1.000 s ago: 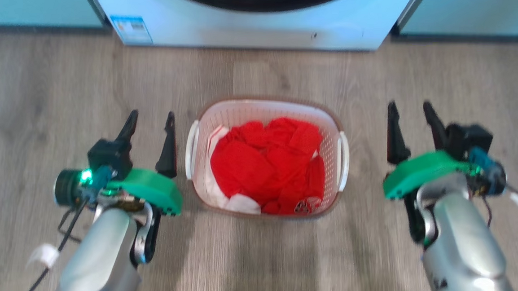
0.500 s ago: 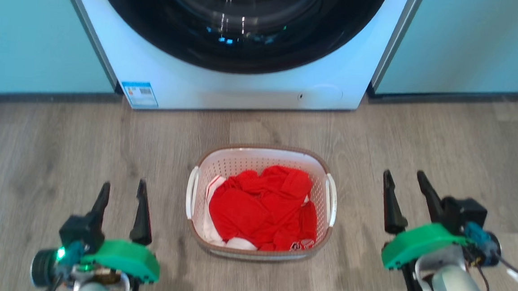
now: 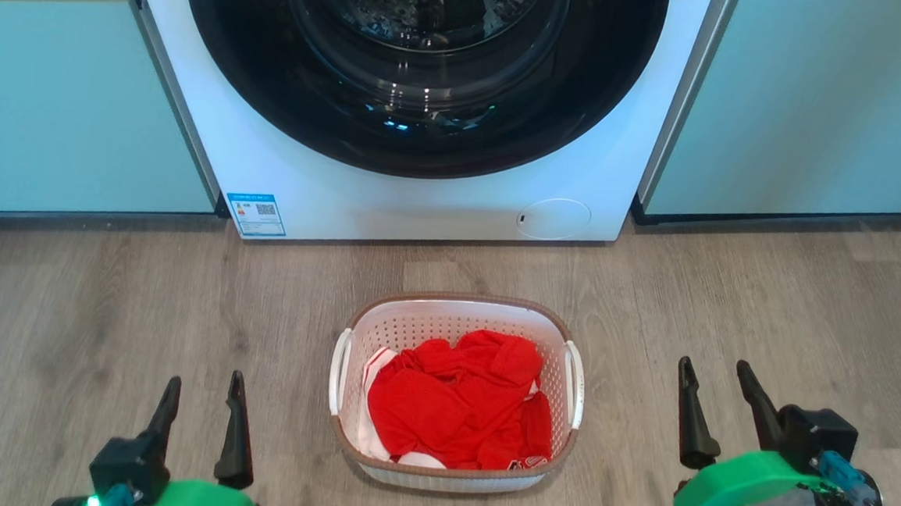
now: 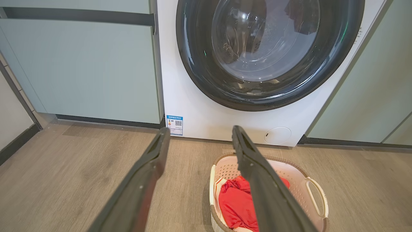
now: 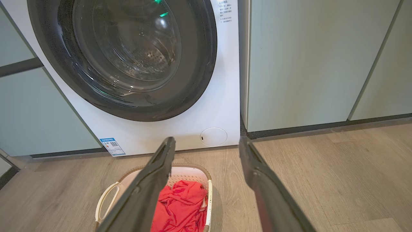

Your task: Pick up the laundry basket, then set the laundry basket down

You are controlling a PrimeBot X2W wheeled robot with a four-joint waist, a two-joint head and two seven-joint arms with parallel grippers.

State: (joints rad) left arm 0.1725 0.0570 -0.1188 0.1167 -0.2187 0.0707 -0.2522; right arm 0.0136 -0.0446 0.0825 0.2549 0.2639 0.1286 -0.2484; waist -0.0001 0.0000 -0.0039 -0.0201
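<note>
Left pincer (image 3: 204,383) and right pincer (image 3: 713,367) gape empty, flanking the floor-standing laundry basket (image 3: 459,299); recommend gripping its 2 side handles (image 3: 574,384) evenly.

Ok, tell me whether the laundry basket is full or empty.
Partly full: red clothing lies crumpled inside the laundry basket, below its rim.

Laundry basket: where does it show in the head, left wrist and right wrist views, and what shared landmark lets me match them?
Head view: the laundry basket sits at lower centre, in front of the washing machine.
Left wrist view: the laundry basket is at the bottom edge, right of centre.
Right wrist view: the laundry basket is at the bottom edge, left of centre.
Shared landmark: the round white flap low on the washing machine's front.
</note>
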